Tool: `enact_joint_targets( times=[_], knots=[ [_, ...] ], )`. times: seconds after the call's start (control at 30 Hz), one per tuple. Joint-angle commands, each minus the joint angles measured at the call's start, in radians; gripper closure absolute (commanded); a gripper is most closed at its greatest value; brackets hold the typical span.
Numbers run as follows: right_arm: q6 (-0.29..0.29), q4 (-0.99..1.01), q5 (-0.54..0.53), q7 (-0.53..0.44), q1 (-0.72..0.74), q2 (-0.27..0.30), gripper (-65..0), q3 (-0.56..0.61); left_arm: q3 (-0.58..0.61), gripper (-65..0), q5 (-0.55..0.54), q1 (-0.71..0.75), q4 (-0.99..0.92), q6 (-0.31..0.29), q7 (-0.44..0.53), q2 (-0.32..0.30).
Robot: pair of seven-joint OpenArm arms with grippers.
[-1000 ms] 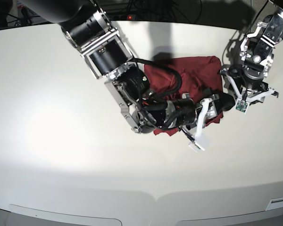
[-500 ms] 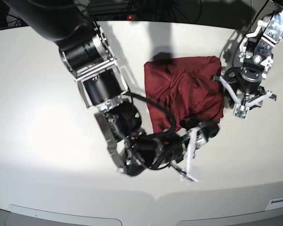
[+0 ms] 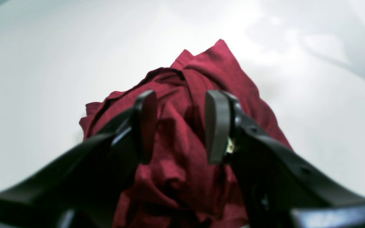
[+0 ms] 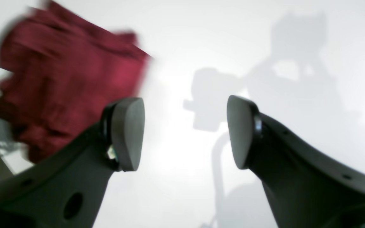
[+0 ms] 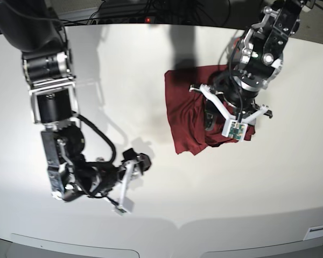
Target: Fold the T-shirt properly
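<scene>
The T-shirt (image 5: 185, 110) is a dark red rumpled bundle lying on the white table (image 5: 269, 188), right of centre in the base view. My left gripper (image 5: 211, 116) hovers over the T-shirt's right part. In the left wrist view the left gripper (image 3: 180, 104) is open, and the T-shirt (image 3: 198, 79) shows behind the gap with no fabric pinched. My right gripper (image 5: 138, 161) is over bare table to the lower left of the T-shirt. Seen from the right wrist, the right gripper (image 4: 184, 109) is open and empty, with the blurred T-shirt (image 4: 65, 76) at upper left.
Dark cables and equipment (image 5: 151, 11) run along the table's far edge. The right arm's black links (image 5: 48, 91) stretch down the left side of the table. Arm shadows fall on the tabletop.
The right arm has swung away from the T-shirt's front edge to the lower left, its gripper empty. The left arm has moved left from beside the T-shirt to above it.
</scene>
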State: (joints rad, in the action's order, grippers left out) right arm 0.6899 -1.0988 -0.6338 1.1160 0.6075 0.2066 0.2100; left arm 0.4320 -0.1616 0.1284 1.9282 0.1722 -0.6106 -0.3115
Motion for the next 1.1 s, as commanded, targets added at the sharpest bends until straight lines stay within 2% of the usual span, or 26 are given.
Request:
enact_joint_targets(
  times=[0.0,0.1,0.23,0.4,0.53,0.7,0.9,1.0,1.07],
  knots=[
    [0.008,-0.016,-0.023,-0.016,0.028,0.03,-40.3,-0.003,-0.005,-24.5,0.008,-0.012,0.014,-0.001,0.013,0.0],
    [0.008,-0.016,-0.027,-0.02,0.008,0.1,-40.3,-0.011,-0.004,-24.5,0.007,-0.011,0.014,-0.001,-0.001,0.001],
    [0.008,-0.016,-0.027,-0.032,-0.016,0.158,-40.3,-0.05,-0.004,-24.5,0.007,-0.013,-0.002,-0.001,0.001,0.002],
    [0.008,-0.016,-0.028,-0.039,-0.029,0.175,-40.3,-0.133,-0.004,-24.5,0.007,-0.013,-0.098,-0.013,-0.026,0.052],
    [0.008,-0.016,-0.032,-0.041,-0.029,0.175,-40.3,-0.174,-0.004,-24.5,0.085,-0.013,-0.163,-0.027,-0.027,0.111],
    [0.008,-0.016,-0.031,-0.042,-0.029,0.175,-40.3,-0.178,-0.004,-23.9,0.087,-0.015,-0.177,-0.042,-0.033,0.131],
    [0.008,-0.016,-0.031,-0.042,-0.029,0.175,-40.3,-0.178,-0.005,-0.7,0.13,-0.017,-0.174,-0.029,-0.049,0.13],
    [0.008,-0.016,-0.031,-0.042,-0.029,0.175,-40.3,-0.178,-0.005,0.0,0.2,-0.016,-0.172,0.059,-0.071,0.13],
    [0.008,-0.016,-0.031,-0.042,-0.029,0.175,-40.3,-0.178,-0.005,0.0,0.226,-0.012,-0.156,0.078,-0.083,0.13]
  ],
)
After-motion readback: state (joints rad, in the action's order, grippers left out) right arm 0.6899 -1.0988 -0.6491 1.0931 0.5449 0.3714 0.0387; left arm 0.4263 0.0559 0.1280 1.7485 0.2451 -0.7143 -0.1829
